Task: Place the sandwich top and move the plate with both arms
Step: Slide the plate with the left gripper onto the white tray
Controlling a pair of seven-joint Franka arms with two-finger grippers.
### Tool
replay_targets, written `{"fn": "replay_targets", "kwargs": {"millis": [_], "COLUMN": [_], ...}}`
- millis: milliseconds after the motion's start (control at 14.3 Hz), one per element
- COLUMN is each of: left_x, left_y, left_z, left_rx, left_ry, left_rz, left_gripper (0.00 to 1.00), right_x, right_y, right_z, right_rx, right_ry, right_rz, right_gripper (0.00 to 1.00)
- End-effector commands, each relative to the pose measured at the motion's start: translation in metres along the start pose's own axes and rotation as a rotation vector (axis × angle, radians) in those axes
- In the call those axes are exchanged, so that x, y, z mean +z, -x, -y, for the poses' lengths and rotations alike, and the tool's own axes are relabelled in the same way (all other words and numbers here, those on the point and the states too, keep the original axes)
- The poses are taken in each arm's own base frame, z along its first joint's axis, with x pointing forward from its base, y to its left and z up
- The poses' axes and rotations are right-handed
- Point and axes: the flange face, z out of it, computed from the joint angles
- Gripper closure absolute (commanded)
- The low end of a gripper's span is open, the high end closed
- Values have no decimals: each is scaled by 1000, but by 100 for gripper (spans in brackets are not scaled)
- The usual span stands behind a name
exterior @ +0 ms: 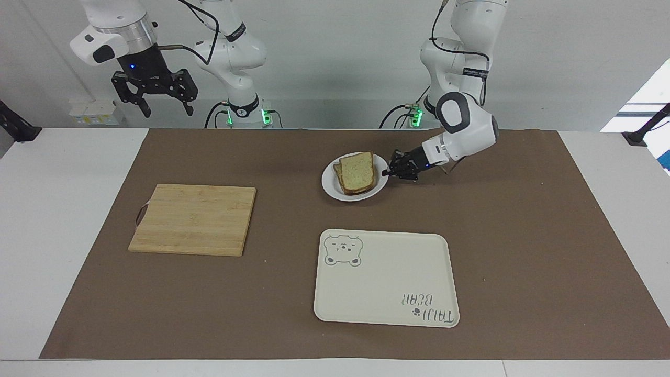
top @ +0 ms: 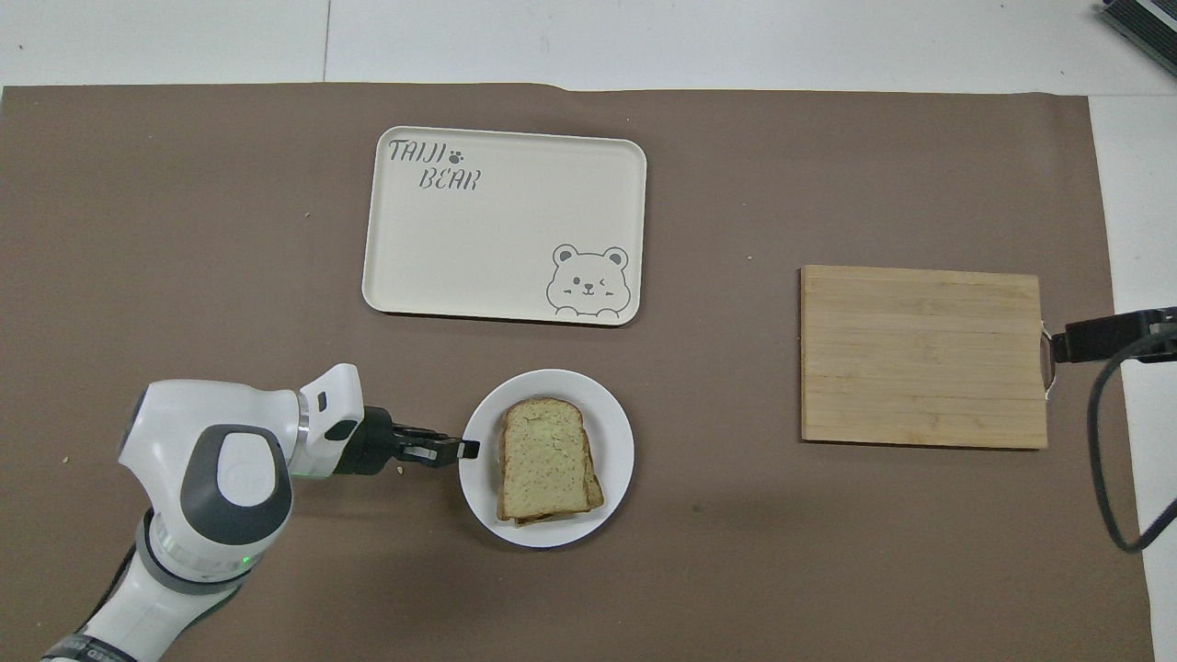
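white plate point(exterior: 328, 186): rim pinched by left gripper point(exterior: 388, 172) at its left-arm edge; sandwich top point(exterior: 358, 172) stacked aboard. right gripper point(exterior: 155, 97): agape, waiting, well apart.

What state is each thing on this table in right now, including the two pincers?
Top slice of bread: lying on a second slice, on the plate.
Plate: gripped at its rim.
Left pincer: shut on the plate's rim.
Right pincer: open, empty, raised above its end of the table, waiting.
Tray: bare, flat on the mat.
Cutting board: bare, flat on the mat.
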Motion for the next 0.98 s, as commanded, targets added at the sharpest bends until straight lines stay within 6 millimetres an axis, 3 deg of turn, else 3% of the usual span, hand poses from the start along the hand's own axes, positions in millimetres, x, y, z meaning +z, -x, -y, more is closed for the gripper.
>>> {"fn": "replay_targets", "kwargs": {"millis": [0, 210, 351, 491, 701, 912], "left_x": [-52, -105, -119, -133, -122, -132], "left_y": [-54, -105, -137, -159, -181, -206], "left_z": [31, 47, 50, 66, 82, 94], "left_rx": [20, 24, 6, -14, -36, -65], "left_ry": [55, 52, 27, 16, 40, 52], "left_rz": [25, -8, -47, -75, -62, -83], "left_gripper": [100, 100, 100, 100, 100, 100], "right_x": [1, 2, 2, 2, 2, 2], "right_y": [-1, -1, -1, -1, -1, -1], "right_z": [-3, -4, -2, -3, -2, -3], "right_rx": [-13, -13, -16, -15, -16, -15], "right_ry": [2, 0, 1, 0, 1, 0], "right_rz": [-11, -9, -9, -8, -9, -8], "right_gripper": [0, 0, 0, 0, 0, 0]}}
